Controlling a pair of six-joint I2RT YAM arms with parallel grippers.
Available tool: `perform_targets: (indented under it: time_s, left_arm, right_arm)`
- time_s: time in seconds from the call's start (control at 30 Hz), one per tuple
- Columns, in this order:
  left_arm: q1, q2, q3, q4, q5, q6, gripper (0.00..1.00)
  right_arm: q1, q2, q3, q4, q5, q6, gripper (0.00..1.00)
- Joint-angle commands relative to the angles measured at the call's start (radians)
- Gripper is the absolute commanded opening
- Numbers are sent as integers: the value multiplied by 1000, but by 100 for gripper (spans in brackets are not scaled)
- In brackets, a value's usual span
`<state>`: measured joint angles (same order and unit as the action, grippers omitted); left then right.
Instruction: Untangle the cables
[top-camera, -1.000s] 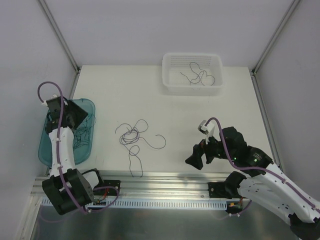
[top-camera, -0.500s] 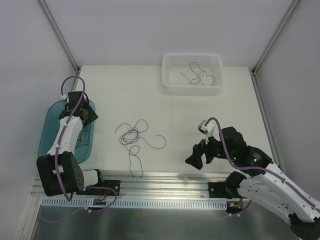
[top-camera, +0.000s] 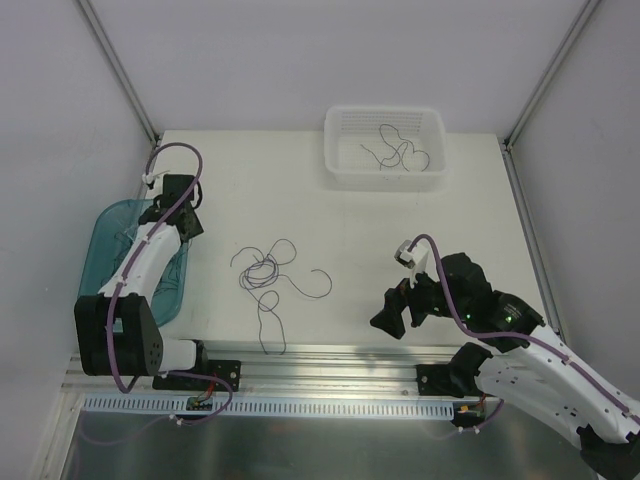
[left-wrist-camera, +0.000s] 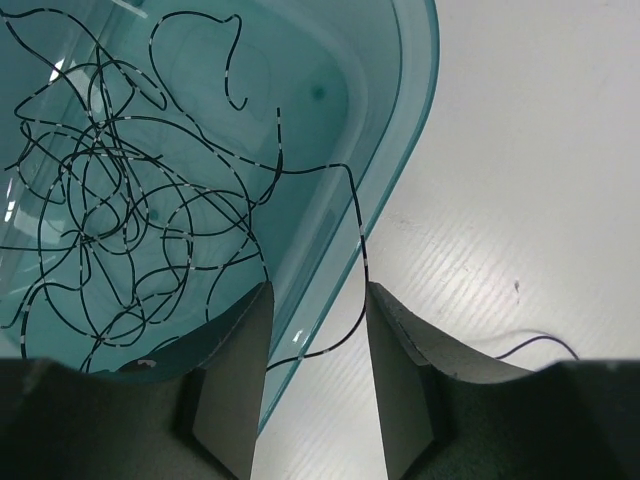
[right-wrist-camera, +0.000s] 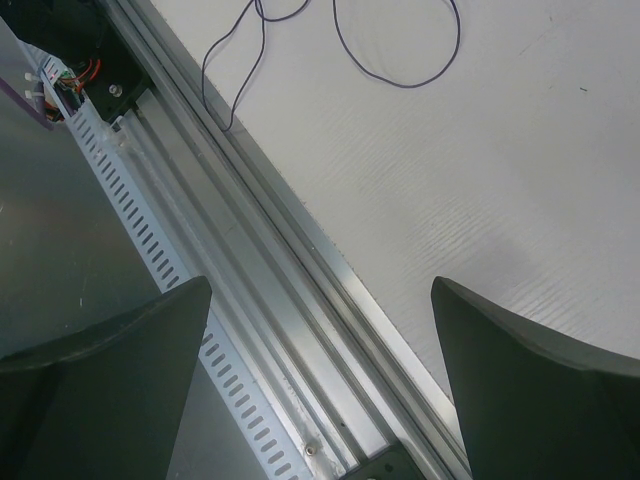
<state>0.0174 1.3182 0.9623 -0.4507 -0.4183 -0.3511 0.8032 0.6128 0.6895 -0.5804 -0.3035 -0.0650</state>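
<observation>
Two arms work a white tabletop (top-camera: 330, 215), bases at its near edge. The left arm (top-camera: 140, 265) reaches up along the left edge. The right arm (top-camera: 530, 360) is folded low by the near-right corner.

A white basket (top-camera: 385, 180) sits at the far edge, right of middle. A teal tray (top-camera: 95, 270) lies along the left edge, toward the near-left corner.

Cables, three lots:
- Black cables (left-wrist-camera: 130, 200) cover the tray floor in many crossing loops. One black strand (left-wrist-camera: 358, 240) climbs over the tray's rim and drops to the tabletop outside.
- Purple cables (top-camera: 265, 272) lie on open tabletop left of middle. They form a small knot of loops with ends spreading out, one end running toward the near edge.
- Curly strands (top-camera: 400, 152), only a few, lie in the basket.

The left gripper (left-wrist-camera: 317, 287) hangs over the tray's right rim near its far end, fingers partway apart with a plain gap. In the wrist view the black strand passes through that gap. Neither finger presses on it, and I cannot tell whether it touches them.

The right gripper (right-wrist-camera: 320, 285) hovers above the near edge, right of middle, fingers spread wide. Only tabletop and the metal rail (right-wrist-camera: 280, 290) show between them.
</observation>
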Motion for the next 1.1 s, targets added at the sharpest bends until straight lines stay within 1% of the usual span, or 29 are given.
perform_targets:
  time_s: [0.0, 0.23, 0.3, 0.37, 0.43, 0.53, 0.73, 0.83, 0.9, 0.93, 1.07]
  left_arm:
    - [-14, 33, 29, -3, -91, 41, 42]
    - [-72, 81, 41, -3, -165, 77, 40]
    - [-79, 82, 46, -5, -162, 77, 39]
    - [-89, 79, 52, -5, -158, 77, 40]
    - [-94, 69, 56, -5, -151, 72, 43]
    - [-102, 53, 65, -5, -134, 63, 45]
    - [-112, 65, 76, -5, -140, 66, 46]
    - [-116, 95, 70, -5, -171, 73, 44]
    - [-117, 108, 66, -3, -189, 70, 41]
    - [-117, 113, 59, -5, -191, 69, 38]
    - [-117, 134, 55, -5, -191, 66, 35]
  right_arm:
    - [5, 1, -5, 19, 0, -2, 97]
    - [5, -1, -4, 19, 0, -4, 97]
    - [4, 1, -5, 20, 1, -2, 97]
    - [5, 1, -5, 21, 3, -2, 97]
    - [4, 2, -5, 22, 1, -2, 97]
    - [5, 2, -7, 22, 3, -2, 97]
    - [5, 5, -8, 24, 3, -4, 97]
    - [4, 1, -7, 22, 3, -2, 97]
    - [5, -1, -8, 21, 4, -1, 97]
    - [5, -2, -7, 19, 6, -1, 97]
    - [5, -2, -7, 21, 4, -1, 97]
